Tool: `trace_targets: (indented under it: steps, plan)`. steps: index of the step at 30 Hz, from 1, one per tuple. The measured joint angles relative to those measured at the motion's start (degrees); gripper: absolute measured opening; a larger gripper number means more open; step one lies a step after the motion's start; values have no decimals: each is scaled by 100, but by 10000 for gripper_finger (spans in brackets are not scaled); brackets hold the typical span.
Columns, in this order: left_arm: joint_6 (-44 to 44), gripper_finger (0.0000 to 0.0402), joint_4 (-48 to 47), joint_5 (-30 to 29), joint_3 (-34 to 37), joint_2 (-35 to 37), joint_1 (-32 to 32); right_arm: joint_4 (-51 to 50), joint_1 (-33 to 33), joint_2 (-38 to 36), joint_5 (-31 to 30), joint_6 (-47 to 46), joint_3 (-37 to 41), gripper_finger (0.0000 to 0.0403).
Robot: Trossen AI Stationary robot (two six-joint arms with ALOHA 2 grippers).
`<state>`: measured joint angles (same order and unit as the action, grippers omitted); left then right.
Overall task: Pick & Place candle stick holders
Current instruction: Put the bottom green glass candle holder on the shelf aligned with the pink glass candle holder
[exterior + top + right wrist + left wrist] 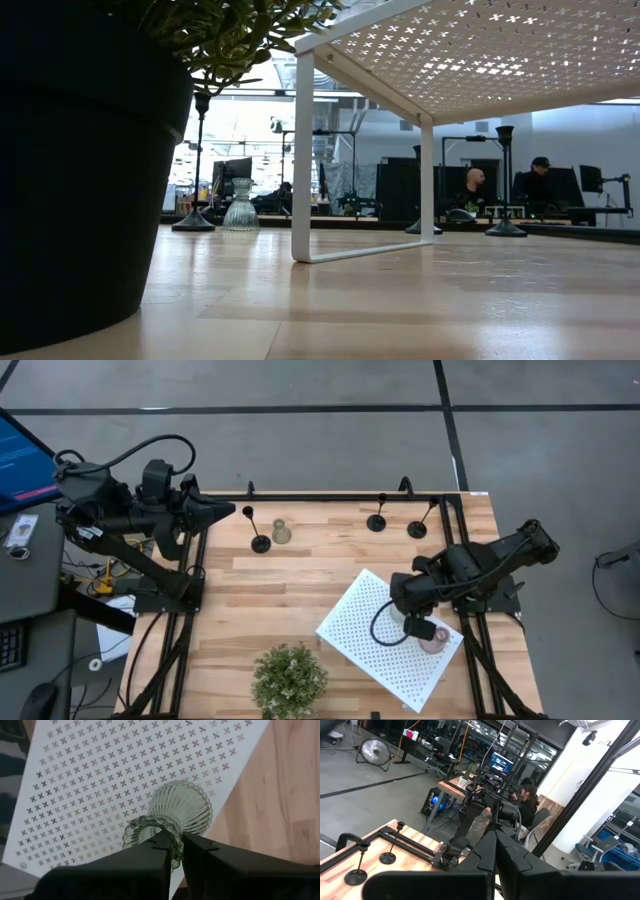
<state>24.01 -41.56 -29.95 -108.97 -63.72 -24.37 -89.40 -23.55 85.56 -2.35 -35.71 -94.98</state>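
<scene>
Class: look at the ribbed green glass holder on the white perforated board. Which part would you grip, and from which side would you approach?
Grip the green holder at its narrow neck and rim, coming from above. It stands upright on the board, its bulbous ribbed body is wide and probably slippery, and the rim gives the fingers a lip. The right hand is already there, closed on the rim. The left hand waits at the table's far-left corner.
</scene>
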Motion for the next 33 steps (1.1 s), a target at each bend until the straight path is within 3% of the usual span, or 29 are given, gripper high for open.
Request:
trace_targets:
  steps: [19, 33]
  plan:
    - [20, 7, 1, 0, 0, 0, -1, 478, 0, -191, 305, 227, 401, 15]
    - [-4, 7, 2, -25, 0, -11, 0, 641, 2, -216, 277, 270, 420, 48]
